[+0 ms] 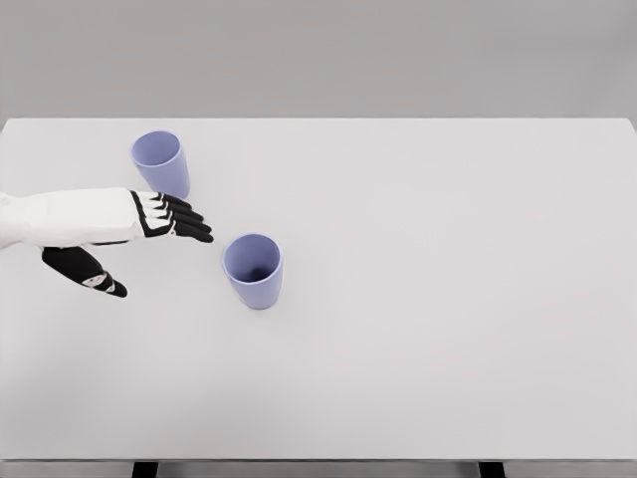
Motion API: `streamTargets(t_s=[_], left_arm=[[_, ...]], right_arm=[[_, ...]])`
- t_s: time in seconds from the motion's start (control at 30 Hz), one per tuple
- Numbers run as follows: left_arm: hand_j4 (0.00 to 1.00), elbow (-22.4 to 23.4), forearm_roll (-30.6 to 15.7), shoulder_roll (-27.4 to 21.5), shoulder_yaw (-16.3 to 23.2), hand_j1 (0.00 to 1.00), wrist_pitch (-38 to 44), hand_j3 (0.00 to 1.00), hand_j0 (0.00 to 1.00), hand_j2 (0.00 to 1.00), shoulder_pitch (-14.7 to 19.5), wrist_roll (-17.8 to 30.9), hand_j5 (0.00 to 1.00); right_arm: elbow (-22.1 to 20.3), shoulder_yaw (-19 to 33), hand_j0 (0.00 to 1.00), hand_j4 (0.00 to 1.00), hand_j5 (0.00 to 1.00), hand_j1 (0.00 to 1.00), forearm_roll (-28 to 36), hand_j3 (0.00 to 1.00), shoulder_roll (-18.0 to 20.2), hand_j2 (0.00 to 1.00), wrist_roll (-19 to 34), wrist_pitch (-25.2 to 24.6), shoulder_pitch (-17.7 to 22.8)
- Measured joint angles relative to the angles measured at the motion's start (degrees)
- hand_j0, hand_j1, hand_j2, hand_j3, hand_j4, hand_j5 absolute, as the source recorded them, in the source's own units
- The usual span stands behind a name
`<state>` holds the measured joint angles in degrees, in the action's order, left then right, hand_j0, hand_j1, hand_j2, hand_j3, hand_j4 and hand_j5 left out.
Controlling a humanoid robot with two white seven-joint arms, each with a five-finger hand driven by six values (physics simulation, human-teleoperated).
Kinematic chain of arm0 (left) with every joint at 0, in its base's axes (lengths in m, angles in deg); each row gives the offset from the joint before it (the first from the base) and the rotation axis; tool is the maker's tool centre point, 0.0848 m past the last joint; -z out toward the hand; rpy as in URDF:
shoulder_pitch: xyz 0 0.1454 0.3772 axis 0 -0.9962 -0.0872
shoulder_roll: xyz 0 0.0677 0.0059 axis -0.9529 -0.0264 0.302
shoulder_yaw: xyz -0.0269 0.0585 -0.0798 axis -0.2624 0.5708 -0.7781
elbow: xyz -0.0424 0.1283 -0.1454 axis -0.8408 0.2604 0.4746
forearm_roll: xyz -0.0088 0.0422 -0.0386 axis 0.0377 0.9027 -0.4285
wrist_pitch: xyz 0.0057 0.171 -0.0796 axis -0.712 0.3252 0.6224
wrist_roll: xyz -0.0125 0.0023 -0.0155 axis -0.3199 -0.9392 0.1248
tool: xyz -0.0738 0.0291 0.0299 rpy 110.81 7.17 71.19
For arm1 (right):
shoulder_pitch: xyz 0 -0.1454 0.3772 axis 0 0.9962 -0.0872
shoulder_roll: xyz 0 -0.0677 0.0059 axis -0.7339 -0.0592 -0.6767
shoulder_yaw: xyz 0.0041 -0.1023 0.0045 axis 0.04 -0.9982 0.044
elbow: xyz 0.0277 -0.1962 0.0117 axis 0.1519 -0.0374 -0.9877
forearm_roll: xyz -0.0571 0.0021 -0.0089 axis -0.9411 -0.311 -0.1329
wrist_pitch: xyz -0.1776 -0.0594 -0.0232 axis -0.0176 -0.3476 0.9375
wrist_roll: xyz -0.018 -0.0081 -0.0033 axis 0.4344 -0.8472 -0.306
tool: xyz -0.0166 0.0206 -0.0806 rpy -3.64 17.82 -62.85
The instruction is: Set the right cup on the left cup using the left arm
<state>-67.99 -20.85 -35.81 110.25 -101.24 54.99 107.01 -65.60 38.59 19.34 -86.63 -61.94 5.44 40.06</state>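
From my seat the thing that matters is the gap between my left hand point(149, 224) and the right cup point(253, 270): the cup stands to the right of the fingers point(189, 221) and a little lower in the picture, that is, nearer to me, and it is near them but not touching. The fingers are stretched out flat and spread loosely, pointing right towards the cup, with the thumb point(88, 271) hanging apart below the palm; they hold nothing. The right cup is upright on the worktop point(448, 299), mouth up, so its long axis runs vertical and I judge that a side grasp around the wall is what the approach calls for, with fingers and thumb coming round it from the left. The left cup point(160, 162) is also upright, further back on the worktop and just behind the hand's knuckles (from this head view the hand seems to overlap its base slightly, though I cannot tell whether they touch). Only the left arm shows, coming in from the left edge; the right arm is out of the picture, so the left hand is the nearer one by default. As I read it, the cup is not yet grasped and the stacking is wholly ahead. The risk I see is brushing the left cup with the forearm while I reach across to the right one.
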Motion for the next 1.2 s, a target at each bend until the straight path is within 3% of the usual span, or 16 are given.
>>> streamTargets(t_s=[0.23,0.53,0.93,1.2], left_arm=[[1.00,0.02,0.07,5.13,0.55,1.00,0.13,1.00,1.00,1.00,3.00,-0.03,1.00],[1.00,1.07,3.88,10.78,5.44,1.00,0.11,1.00,1.00,1.00,6.42,-0.03,1.00],[1.00,5.96,7.91,17.77,7.76,1.00,0.10,1.00,1.00,1.00,6.43,-0.02,1.00],[1.00,7.41,8.27,18.40,8.09,1.00,0.11,1.00,1.00,1.00,6.34,-0.02,1.00]], right_arm=[[0.58,0.08,1.00,1.00,1.00,1.00,0.12,1.00,0.00,1.00,0.01,-0.11,0.53],[0.66,0.05,1.00,1.00,1.00,1.00,0.15,1.00,0.00,1.00,0.01,-0.12,0.53],[0.66,0.05,1.00,1.00,1.00,1.00,0.16,1.00,0.00,1.00,0.01,-0.12,0.53],[0.66,0.05,1.00,1.00,1.00,1.00,0.16,1.00,0.00,1.00,0.01,-0.12,0.53]])
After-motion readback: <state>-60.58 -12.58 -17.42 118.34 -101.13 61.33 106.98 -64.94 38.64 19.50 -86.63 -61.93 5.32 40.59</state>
